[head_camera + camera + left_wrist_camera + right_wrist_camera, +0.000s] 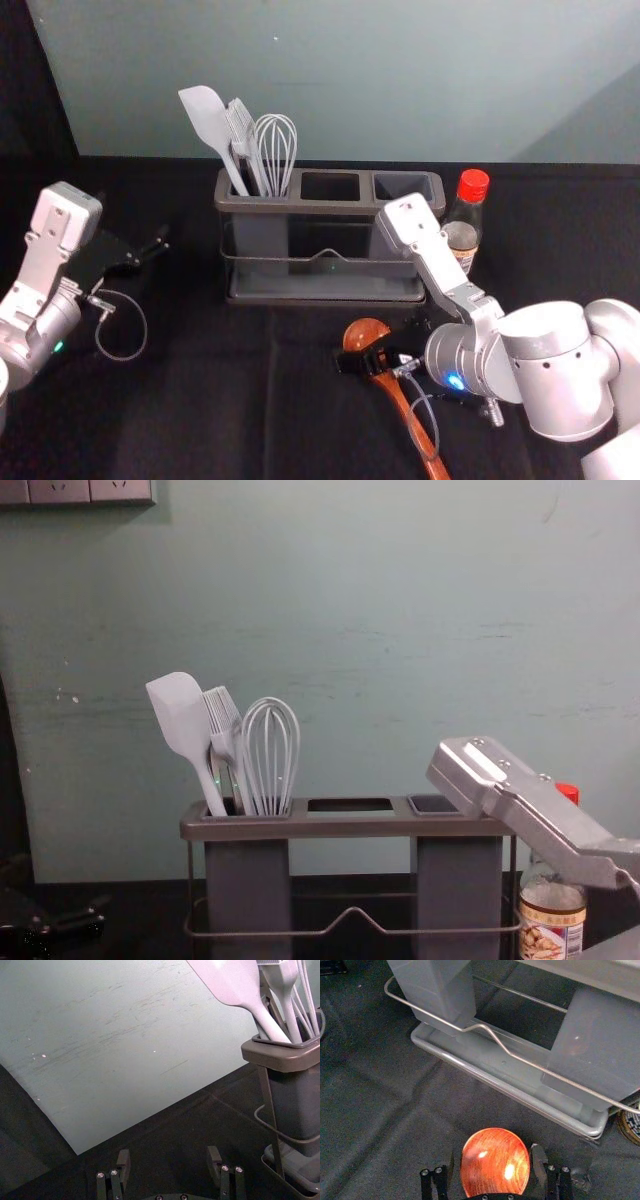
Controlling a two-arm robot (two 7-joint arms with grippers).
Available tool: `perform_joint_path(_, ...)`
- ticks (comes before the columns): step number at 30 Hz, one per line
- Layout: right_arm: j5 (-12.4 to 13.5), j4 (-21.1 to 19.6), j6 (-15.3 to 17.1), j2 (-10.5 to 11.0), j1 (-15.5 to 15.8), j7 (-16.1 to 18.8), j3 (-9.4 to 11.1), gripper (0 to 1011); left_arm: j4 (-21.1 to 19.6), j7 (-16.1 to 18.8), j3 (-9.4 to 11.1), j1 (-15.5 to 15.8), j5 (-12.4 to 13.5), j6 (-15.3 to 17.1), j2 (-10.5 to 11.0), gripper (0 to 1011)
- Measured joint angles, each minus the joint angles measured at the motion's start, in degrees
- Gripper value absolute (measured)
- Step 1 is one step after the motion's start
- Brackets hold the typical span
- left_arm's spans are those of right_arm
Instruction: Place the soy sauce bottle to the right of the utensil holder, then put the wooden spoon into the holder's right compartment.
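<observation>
Black cloth [200, 400] covers the table in front of you, and a plain grey-green wall [400, 100] stands along its far side. Your right gripper [375, 345] is low over the cloth, in front of the utensil holder and right of its middle. It is released, its two fingers apart on either side of the wooden spoon [362, 333]. The spoon lies on the cloth on the near side of the holder, its round bowl towards the far side and its reddish-brown handle slanting near and to the right.

Beyond it is the utensil holder [330, 209], a dark grey rack with three openings in a row and a thin wire rail across its front. A pale spatula [205, 115], a brush [240, 125] and a whisk [277, 145] stand in its left compartment. Just to the right of the holder, the soy sauce bottle [462, 235] stands upright with its red cap on.

Your left gripper [150, 248] is parked left of the holder, apart from it, with its fingers spread. Wall sockets [88, 491] show high on the left in the chest view.
</observation>
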State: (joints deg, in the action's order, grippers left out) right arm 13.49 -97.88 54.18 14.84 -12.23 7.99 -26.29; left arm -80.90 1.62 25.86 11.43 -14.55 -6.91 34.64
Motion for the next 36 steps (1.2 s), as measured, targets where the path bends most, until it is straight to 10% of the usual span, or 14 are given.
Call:
perform_joint_path(26,-2.82,0.87,0.65,-0.11,-0.16,3.44,0.20,1000,0.00,0.00,0.00,0.00,0.00,0.00,0.00,1005)
perform_joint_path(36,-4.18,1.00,0.73,-0.71,0.09,3.91,0.51,837,0.00,0.00,0.00,0.00,0.00,0.00,0.00,1005)
